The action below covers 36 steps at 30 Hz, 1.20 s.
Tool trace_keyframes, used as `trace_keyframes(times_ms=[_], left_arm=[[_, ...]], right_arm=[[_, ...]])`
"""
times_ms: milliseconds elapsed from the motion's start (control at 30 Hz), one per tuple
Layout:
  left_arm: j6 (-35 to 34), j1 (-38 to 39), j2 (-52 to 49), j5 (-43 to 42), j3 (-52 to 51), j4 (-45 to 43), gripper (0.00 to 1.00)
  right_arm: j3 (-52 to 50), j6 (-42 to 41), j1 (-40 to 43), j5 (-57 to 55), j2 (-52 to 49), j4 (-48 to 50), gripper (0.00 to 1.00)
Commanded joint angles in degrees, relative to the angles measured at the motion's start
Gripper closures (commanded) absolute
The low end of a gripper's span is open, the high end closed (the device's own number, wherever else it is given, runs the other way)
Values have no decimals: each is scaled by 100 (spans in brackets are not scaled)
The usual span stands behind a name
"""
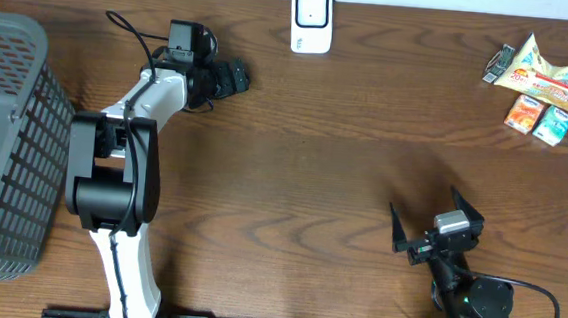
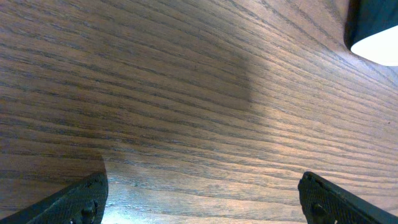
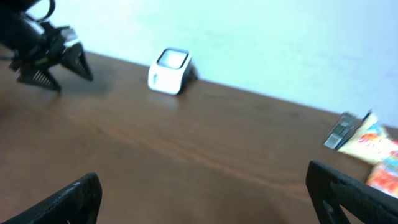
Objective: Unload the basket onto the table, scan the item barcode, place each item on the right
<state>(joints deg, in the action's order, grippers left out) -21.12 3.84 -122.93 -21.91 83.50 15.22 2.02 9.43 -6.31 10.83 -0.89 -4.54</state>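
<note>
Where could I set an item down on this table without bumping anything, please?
The widest bare wood is the table middle, bordered by the scanner, left gripper and right gripper. The strip between scanner and snacks is also free. Crowded: the snacks' far right corner, and the left edge with the basket and left arm.

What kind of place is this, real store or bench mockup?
Probably a mock checkout on a wooden table: a white barcode scanner at the far edge, packaged snacks at far right, a grey basket on the left.
</note>
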Motion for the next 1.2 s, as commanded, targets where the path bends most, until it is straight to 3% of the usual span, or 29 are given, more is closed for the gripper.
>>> trace_keyframes(times_ms=[0, 500, 667, 1167], left_arm=[[-13, -39, -199, 166, -142, 146, 2], [-13, -39, -199, 166, -144, 146, 2], [-13, -39, -199, 166, -144, 146, 2], [-13, -39, -199, 166, -144, 146, 2]], right_arm=[[-175, -37, -55, -372, 61, 216, 1], [-173, 66, 101, -833, 61, 33, 1], [-173, -601, 291, -881, 61, 28, 1], [-170, -940, 164, -1172, 61, 2, 1]])
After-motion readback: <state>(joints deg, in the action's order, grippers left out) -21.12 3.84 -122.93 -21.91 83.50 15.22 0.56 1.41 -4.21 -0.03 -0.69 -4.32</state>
